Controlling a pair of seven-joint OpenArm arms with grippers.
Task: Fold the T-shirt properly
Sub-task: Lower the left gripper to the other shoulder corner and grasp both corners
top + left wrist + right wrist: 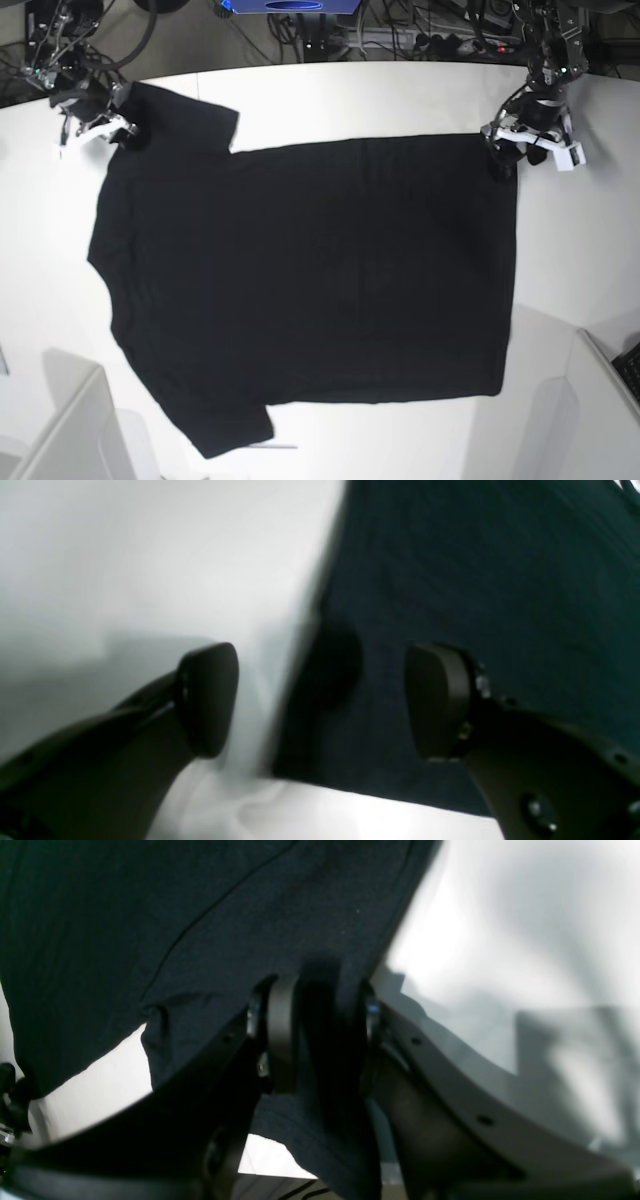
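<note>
1. Right gripper (pixel 125 135), far left: jaws part open at the sleeve of the T-shirt (pixel 300 280).
2. T-shirt: spread flat on the white table (pixel 400 100), plain side up; no fold made.
3. Left gripper (pixel 500 160), far right: jaws released, straddling hem corner.

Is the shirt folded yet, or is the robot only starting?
Only starting. Done: the T-shirt lies spread flat on the white table, no fold in it. In hand: nothing; the right gripper is part open at its edge; the left gripper is open at a corner. Every fold is left.
</note>
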